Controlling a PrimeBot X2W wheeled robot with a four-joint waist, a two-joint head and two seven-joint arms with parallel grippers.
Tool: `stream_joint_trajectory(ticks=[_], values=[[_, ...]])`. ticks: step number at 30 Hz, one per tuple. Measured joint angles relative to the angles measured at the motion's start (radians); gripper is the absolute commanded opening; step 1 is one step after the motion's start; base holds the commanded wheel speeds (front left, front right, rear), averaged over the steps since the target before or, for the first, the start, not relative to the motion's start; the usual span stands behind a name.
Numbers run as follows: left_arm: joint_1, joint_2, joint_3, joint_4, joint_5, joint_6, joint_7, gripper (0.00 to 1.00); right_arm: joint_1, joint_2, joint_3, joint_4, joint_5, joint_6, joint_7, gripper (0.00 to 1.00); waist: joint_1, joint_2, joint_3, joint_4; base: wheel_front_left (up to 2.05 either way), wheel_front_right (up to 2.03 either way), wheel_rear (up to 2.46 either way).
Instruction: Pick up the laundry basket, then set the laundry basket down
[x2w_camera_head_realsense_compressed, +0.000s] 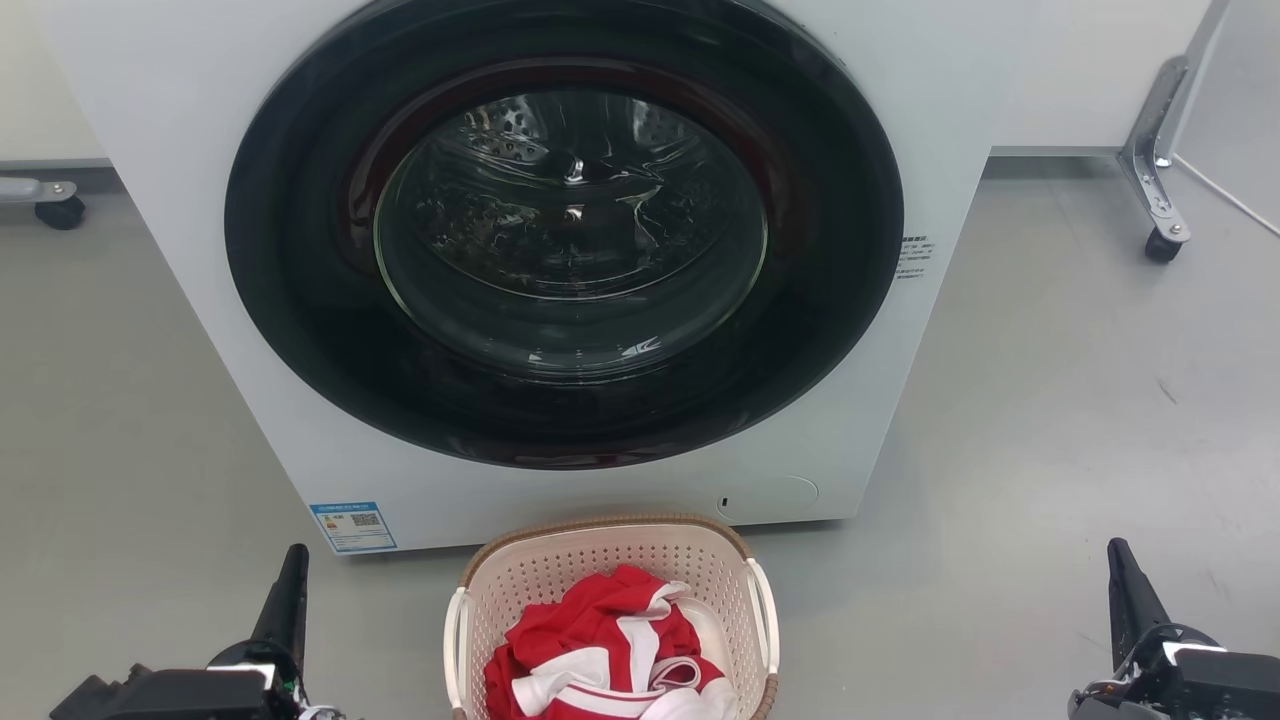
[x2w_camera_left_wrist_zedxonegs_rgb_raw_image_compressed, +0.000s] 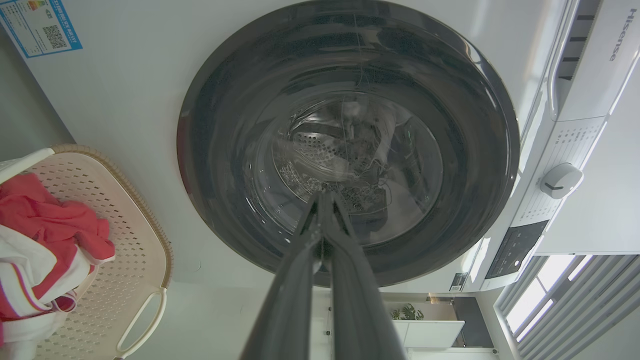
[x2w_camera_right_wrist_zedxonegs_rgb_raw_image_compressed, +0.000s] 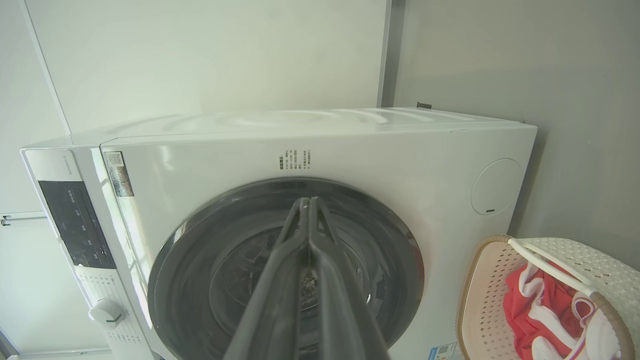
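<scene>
Laundry basket (x2w_camera_head_realsense_compressed: 560, 572) sits between left claw (x2w_camera_left_wrist_zedxonegs_rgb_raw_image_compressed: 322, 200) and right claw (x2w_camera_right_wrist_zedxonegs_rgb_raw_image_compressed: 306, 202), both pressed together. Lift by one handle (x2w_camera_head_realsense_compressed: 766, 615) and it'll probably tip, spilling clothes (x2w_camera_head_realsense_compressed: 600, 640).

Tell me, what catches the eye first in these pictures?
The washing machine looms across the top of the head view, its big round dark door shut, the steel drum glinting behind the glass. Right before it on the grey floor stands the small cream laundry basket, heaped with red and white clothes.
</scene>
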Motion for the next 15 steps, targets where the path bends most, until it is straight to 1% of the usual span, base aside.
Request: stream_joint_trajectory(ticks=[15], values=[[0.000, 0.000, 0.000, 0.000, 0.000, 0.000, 0.000, 0.00, 0.000, 0.000, 0.000, 0.000, 0.000, 0.000, 0.000, 0.00, 0.0000, 0.0000, 0.000, 0.000, 0.00, 0.00, 0.00]])
